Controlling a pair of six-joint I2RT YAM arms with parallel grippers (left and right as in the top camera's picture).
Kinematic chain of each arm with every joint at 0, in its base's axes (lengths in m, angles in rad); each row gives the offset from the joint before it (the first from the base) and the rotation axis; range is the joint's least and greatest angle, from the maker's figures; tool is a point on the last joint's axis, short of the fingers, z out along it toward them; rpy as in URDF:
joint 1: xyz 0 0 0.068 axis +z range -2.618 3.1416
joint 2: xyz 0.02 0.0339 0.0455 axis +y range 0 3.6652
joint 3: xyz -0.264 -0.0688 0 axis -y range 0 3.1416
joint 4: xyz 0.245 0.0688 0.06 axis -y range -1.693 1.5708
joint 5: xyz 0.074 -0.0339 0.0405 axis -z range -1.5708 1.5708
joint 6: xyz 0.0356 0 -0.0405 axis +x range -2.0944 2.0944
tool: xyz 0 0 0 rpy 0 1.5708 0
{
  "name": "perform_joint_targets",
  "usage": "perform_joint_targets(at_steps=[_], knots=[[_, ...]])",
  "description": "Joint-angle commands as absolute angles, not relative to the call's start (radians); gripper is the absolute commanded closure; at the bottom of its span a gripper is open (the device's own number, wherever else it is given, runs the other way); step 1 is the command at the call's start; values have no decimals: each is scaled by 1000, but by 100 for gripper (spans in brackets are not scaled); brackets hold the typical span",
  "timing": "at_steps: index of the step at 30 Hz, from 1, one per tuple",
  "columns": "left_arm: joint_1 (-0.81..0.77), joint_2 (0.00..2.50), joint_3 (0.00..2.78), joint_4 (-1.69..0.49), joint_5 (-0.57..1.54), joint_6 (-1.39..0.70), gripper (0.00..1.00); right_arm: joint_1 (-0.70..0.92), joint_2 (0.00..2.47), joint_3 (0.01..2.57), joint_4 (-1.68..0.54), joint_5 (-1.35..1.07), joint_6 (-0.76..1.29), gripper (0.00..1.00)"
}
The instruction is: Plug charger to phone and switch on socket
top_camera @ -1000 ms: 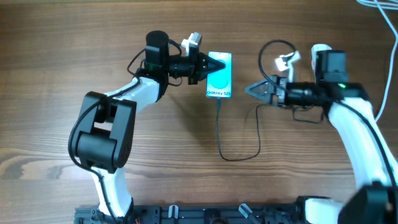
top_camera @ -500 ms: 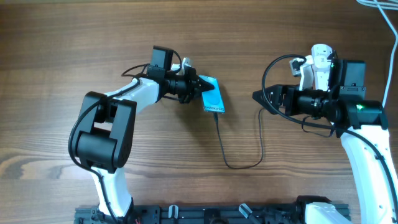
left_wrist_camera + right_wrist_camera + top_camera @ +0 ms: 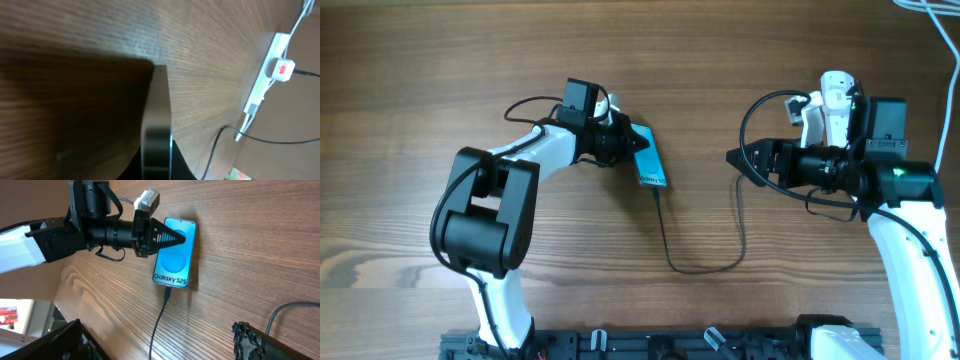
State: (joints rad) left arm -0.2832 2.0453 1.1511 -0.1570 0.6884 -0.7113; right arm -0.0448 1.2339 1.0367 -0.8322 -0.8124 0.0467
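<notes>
Overhead view: nearest the robot's base, the one charger (image 3: pixel 705 268) bends in a loop on the wooden table (image 3: pixel 420 60). One run of it goes left and farther off to meet the near end of the one phone (image 3: pixel 653 168). The other climbs on the right towards the right arm.

There are two grippers. The left gripper (image 3: pixel 636 138) pinches the phone near its far end, fingers pressed against it. It holds the phone near the middle of the table, tilted so the screen faces right. The right gripper (image 3: pixel 732 157) is well apart to the right. Its fingers are spread wide around nothing, as the right wrist view shows. In that view the screen reads "Galaxy S25".

Farthest off, the left wrist view shows one socket (image 3: pixel 265 75) lying on the table with one red switch (image 3: pixel 283 70). Overhead, one thick white cord (image 3: pixel 932 25) crosses the far right corner.
</notes>
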Motion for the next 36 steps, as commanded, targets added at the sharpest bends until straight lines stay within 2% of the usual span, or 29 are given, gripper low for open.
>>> perform_joint_targets(at_steps=[1,7,10,17,24,30,36], knots=[[-283,2042,1154,-154,611,-636,96,-45,1224,1052,-841,-804,27,2],[-283,2042,1154,-155,600,-540,94,-45,1224,1052,-855,-804,27,2],[-283,2042,1154,-167,577,-527,76,-45,1224,1052,-855,-804,30,2],[-283,2042,1154,-246,438,-527,64,-45,1224,1052,-866,-805,30,2],[-283,2042,1152,-294,350,-528,28,-45,1224,1052,-877,-805,30,2],[-283,2042,1152,-390,223,-531,18,-45,1224,1052,-877,-805,30,2],[-260,2042,1152,-500,136,-532,16,-45,1224,1052,-875,-785,30,2]])
